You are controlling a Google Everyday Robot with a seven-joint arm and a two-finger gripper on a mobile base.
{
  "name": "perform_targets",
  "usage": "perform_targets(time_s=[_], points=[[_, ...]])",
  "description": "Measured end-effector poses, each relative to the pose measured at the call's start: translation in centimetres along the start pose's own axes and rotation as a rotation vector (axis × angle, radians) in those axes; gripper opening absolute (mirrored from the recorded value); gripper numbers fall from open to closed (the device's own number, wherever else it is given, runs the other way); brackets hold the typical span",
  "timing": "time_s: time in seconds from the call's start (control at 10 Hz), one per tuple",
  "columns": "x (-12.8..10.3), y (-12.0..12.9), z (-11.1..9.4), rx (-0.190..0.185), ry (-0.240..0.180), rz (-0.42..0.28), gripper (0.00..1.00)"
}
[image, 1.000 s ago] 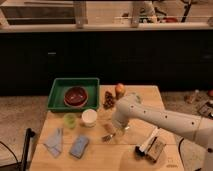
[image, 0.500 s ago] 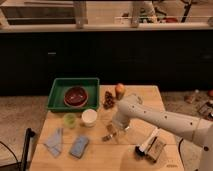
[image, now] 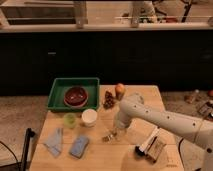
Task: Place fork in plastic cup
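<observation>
I am watching the white round plastic cup (image: 89, 117) standing on the pale wooden table (image: 150, 95). The small slim silvery fork (image: 107, 136) is lying at its 4 o'clock, just beside the gripper (image: 118, 131), at its 8 o'clock. I cannot tell the gripper's state.

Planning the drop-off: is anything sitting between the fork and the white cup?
Nothing visible does. The tool hangs low over mid-table, right beside the fork. Only bare tabletop lies between the fork and the white cup, up and left of it.
</observation>
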Motion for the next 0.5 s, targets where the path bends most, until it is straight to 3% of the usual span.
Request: perform_targets(time_s=[0.5], points=[[0.65,0.09,0.37,0.018,-0.014,0.008,0.00]])
